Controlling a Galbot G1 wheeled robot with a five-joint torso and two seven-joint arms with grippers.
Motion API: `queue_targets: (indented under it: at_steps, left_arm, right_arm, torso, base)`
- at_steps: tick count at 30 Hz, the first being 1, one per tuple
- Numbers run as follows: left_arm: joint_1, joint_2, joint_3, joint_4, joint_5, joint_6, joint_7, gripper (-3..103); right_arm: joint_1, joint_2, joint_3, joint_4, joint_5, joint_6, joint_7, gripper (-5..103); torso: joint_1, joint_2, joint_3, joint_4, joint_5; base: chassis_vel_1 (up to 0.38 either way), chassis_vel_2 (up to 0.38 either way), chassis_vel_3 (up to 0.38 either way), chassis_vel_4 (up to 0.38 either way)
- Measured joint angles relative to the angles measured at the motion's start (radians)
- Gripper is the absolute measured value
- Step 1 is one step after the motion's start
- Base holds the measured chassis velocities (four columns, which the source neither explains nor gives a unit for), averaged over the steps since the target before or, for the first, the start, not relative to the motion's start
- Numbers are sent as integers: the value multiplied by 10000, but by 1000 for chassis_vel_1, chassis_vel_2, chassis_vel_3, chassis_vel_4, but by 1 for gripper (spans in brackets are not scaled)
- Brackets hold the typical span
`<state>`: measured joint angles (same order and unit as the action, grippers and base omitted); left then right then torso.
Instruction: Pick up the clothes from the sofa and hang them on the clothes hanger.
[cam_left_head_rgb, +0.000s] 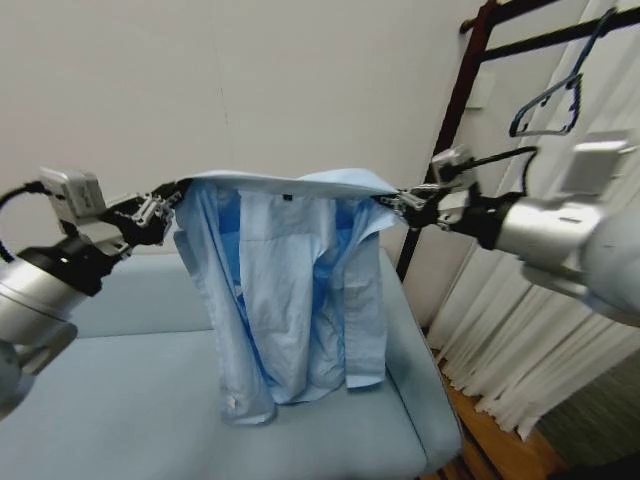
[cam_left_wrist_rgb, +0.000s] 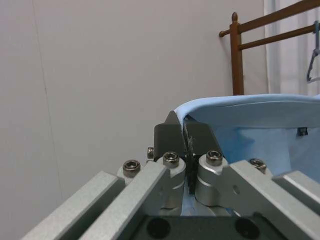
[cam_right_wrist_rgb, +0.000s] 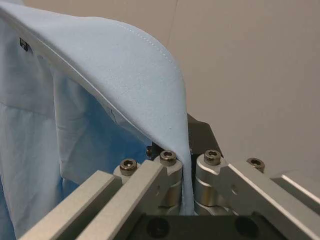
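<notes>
At the left of the head picture, the left tool (cam_left_head_rgb: 172, 203) is pinched tight on one end of the blue shirt (cam_left_head_rgb: 290, 300). In the left wrist picture its two dark fingers (cam_left_wrist_rgb: 167, 137) are pressed together with the cloth caught between them.

The shirt hangs in the middle of the picture, spread out between both tools. Its top edge is pulled almost flat. The rest droops down in front of the blue sofa (cam_left_head_rgb: 110, 400). I cannot tell if the bottom of the shirt touches the seat.

Just right of the middle, the right tool (cam_left_head_rgb: 397, 203) is pinched shut on the other end of the top edge. In the right wrist picture the cloth folds over and goes down into the closed tool.

In the upper right stands a dark wooden rack (cam_left_head_rgb: 470, 70). A thin blue hanger (cam_left_head_rgb: 548, 100) hangs on it, in front of a white curtain (cam_left_head_rgb: 500, 330).

The job now looks like carrying the shirt over to the hanger. Both tools should grip hard and move together at the same height, so the top edge is flat and not saggy. They should not pull apart too hard, or the cloth may slip out. The hanger is higher up and to the right, so the shirt must go up first to clear the sofa. The hanger is thin and may swing, so go slowly near it.
</notes>
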<state>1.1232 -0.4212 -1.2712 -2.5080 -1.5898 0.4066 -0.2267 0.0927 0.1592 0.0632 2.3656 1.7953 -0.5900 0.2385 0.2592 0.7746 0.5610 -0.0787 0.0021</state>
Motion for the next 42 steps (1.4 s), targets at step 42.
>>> queue_targets:
  at_steps: [42]
  left_arm:
    - [-679, 2500, -129, 75, -4937, -192, 606, 0]
  right_arm:
    - [-289, -3141, 355, 867, 1695, 1607, -2234, 1]
  torso:
    - [1, -1, 2, 4, -7]
  base:
    - [0, 0, 0, 0]
